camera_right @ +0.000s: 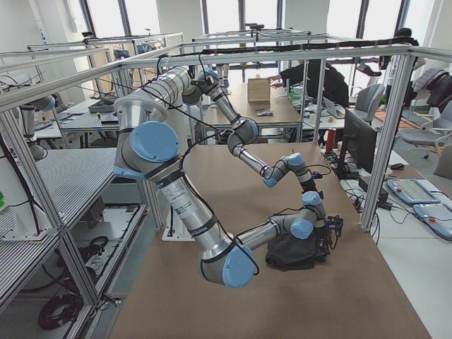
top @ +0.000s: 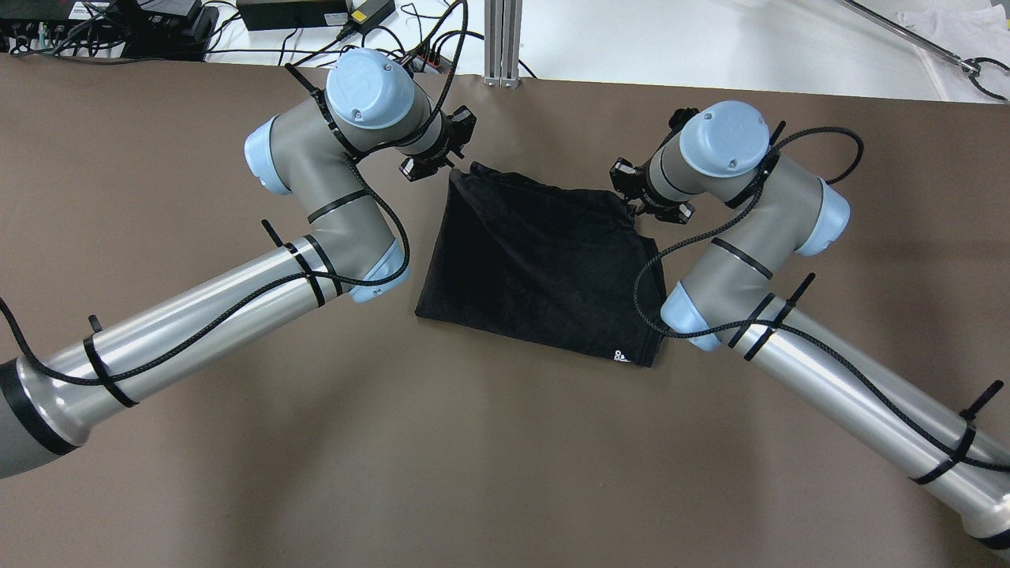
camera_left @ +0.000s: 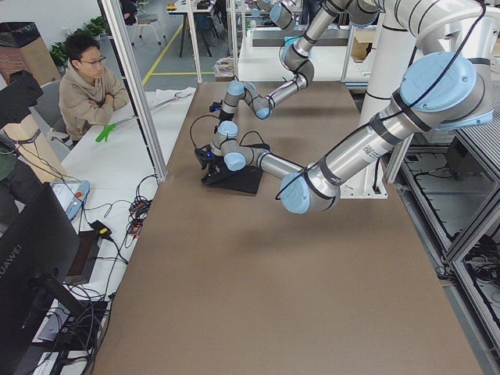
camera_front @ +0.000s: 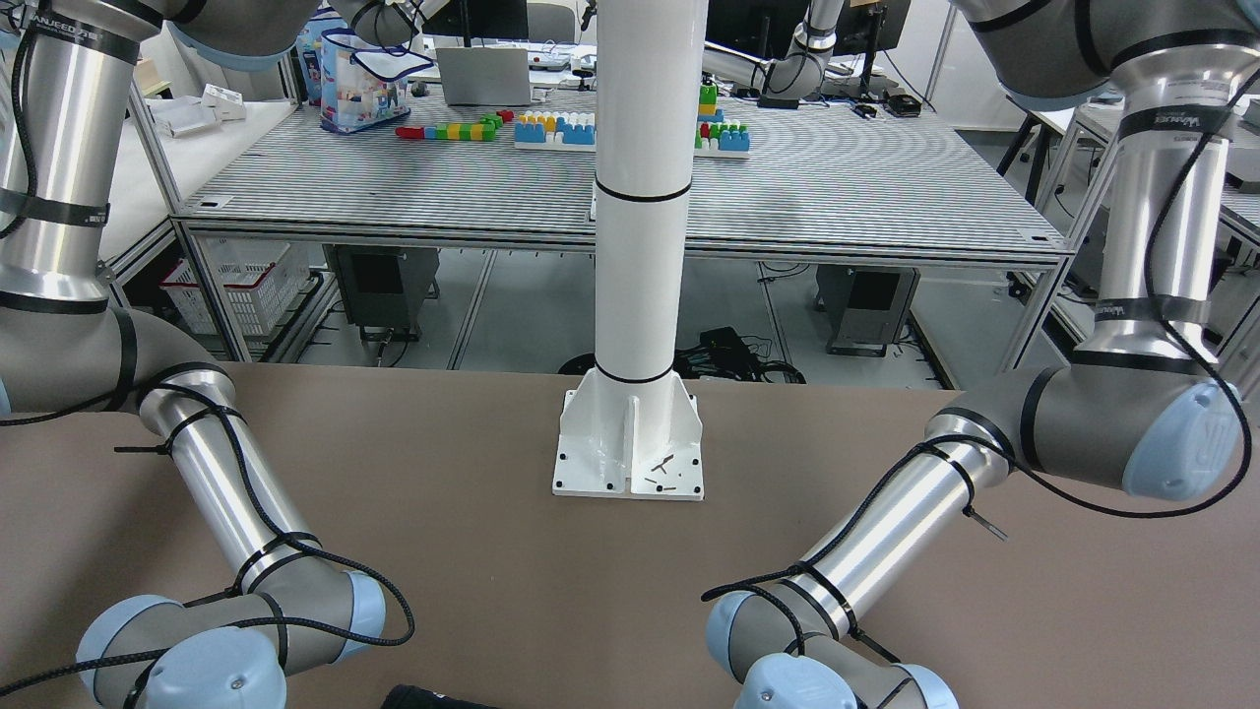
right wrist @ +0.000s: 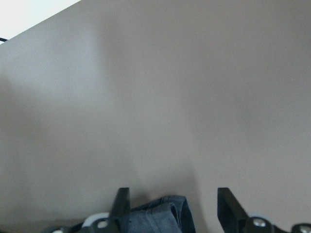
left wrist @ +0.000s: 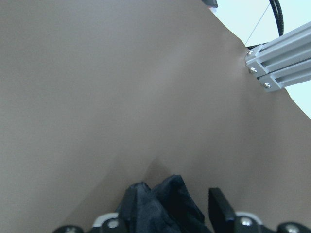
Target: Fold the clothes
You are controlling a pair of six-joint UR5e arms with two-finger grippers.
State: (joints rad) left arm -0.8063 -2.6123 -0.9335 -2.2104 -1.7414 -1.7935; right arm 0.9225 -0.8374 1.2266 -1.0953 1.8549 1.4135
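The clothes are one black garment [top: 544, 268] lying folded on the brown table [top: 237, 473], with a small white logo at its near right corner. My left gripper [top: 450, 168] is at its far left corner and my right gripper [top: 631, 205] at its far right corner. In the left wrist view the gripper [left wrist: 170, 208] stands open with bunched black fabric [left wrist: 160, 204] rising between the fingers. The right wrist view shows that gripper [right wrist: 172, 204] open as well, a folded hem [right wrist: 160, 211] sitting between its fingers [right wrist: 122, 199] without filling the gap. A sliver of the garment [camera_front: 423, 697] shows in the front-facing view.
The white pillar's base plate [camera_front: 630, 463] is bolted to the table on the robot's side. Cables and power bricks [top: 300, 12] and an aluminium post [top: 501, 39] lie past the far edge. A seated person [camera_left: 86, 86] and a monitor [camera_left: 31, 266] are beside the table.
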